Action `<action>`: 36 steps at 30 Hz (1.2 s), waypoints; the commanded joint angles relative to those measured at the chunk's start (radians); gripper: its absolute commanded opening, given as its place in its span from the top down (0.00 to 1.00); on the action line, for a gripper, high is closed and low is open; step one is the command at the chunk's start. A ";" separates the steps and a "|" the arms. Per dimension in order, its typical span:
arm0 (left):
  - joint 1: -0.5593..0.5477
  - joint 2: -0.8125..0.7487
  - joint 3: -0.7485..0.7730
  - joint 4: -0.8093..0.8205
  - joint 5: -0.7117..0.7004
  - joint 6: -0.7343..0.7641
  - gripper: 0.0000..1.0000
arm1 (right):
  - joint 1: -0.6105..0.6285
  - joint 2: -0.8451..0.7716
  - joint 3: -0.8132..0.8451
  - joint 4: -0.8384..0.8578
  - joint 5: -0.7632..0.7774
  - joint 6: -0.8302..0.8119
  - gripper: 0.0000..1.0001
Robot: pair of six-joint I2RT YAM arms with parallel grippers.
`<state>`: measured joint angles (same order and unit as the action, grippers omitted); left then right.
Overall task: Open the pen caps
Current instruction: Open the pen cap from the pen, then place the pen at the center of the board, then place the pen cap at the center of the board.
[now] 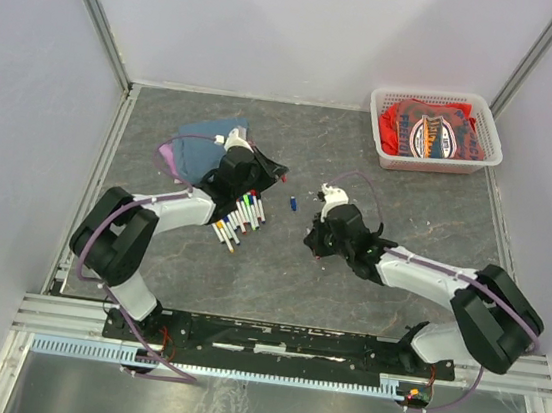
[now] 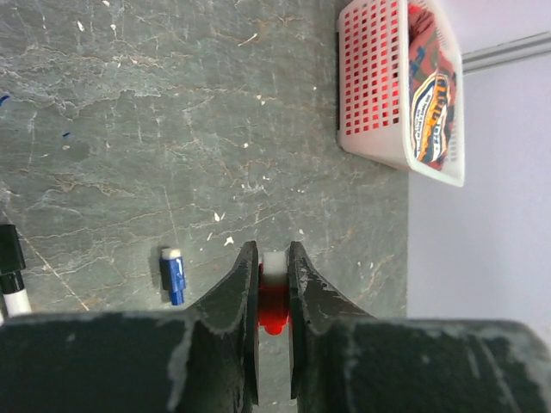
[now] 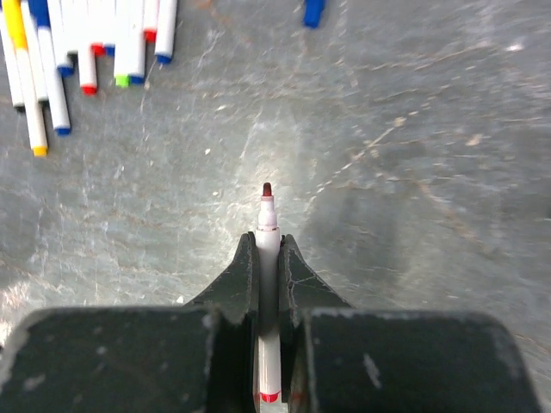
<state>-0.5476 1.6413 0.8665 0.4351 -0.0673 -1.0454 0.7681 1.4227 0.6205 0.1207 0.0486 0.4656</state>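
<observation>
Inside left gripper, red cap; inside right gripper, uncapped pen.

Arms: white links, black joints, thin purple cables.

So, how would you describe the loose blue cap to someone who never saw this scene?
Look at the grey table, just right of the row of pens on its left half. There a short blue cap lies alone on bare tabletop, apart from every pen. The red cap is clamped in the left gripper; this one is free.
</observation>
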 commanded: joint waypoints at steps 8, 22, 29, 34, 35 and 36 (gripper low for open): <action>-0.043 0.087 0.118 -0.250 -0.055 0.219 0.97 | -0.091 -0.002 0.104 -0.144 0.217 0.004 0.97; -0.061 0.189 0.152 -0.301 -0.108 0.254 0.88 | -0.140 0.194 0.259 -0.165 0.309 -0.027 0.91; -0.065 0.212 0.162 -0.306 -0.113 0.252 0.81 | -0.154 0.251 0.310 -0.181 0.341 -0.058 0.87; -0.070 0.230 0.174 -0.310 -0.112 0.252 0.74 | -0.159 0.279 0.322 -0.185 0.359 -0.070 0.85; -0.072 0.233 0.176 -0.311 -0.113 0.252 0.73 | -0.158 0.282 0.322 -0.184 0.363 -0.071 0.84; -0.073 0.237 0.179 -0.312 -0.114 0.252 0.72 | -0.159 0.285 0.321 -0.182 0.369 -0.073 0.83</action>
<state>-0.6125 1.8580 1.0019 0.1051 -0.1562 -0.8352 0.6147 1.6951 0.9031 -0.0689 0.3717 0.4160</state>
